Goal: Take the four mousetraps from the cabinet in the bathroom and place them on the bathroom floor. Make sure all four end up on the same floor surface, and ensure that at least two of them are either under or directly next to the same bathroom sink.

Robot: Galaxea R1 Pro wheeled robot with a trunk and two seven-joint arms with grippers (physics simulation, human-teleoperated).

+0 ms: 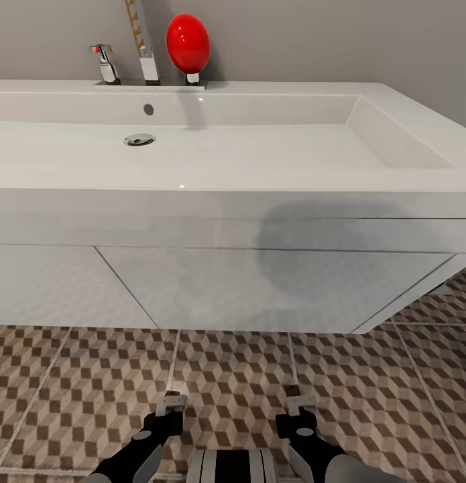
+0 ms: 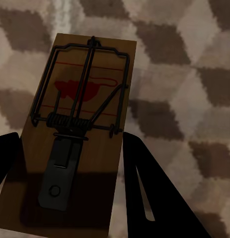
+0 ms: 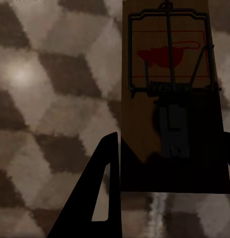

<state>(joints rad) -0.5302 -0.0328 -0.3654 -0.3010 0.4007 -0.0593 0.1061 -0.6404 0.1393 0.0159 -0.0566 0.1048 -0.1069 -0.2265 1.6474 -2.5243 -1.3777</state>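
Observation:
The wide white sink (image 1: 273, 201) hangs on the wall right in front of me, with its chrome tap (image 1: 147, 50) and round drain (image 1: 139, 139). Cube-patterned bathroom floor (image 1: 233, 369) runs beneath it. Low over the tiles, my left gripper (image 1: 171, 405) is shut on a brown wooden mousetrap (image 2: 82, 124), whose end sticks out past the fingers. My right gripper (image 1: 300, 404) is likewise shut on a second mousetrap (image 3: 172, 99). Both traps hang a little above the floor, just in front of the sink's lower edge. The cabinet and the other mousetraps are out of view.
A red egg-shaped object (image 1: 188, 41) stands on the sink's back ledge beside the tap, next to a small chrome handle (image 1: 106, 64). The sink's white front panel (image 1: 259, 288) overhangs the tiles. A grey wall rises behind.

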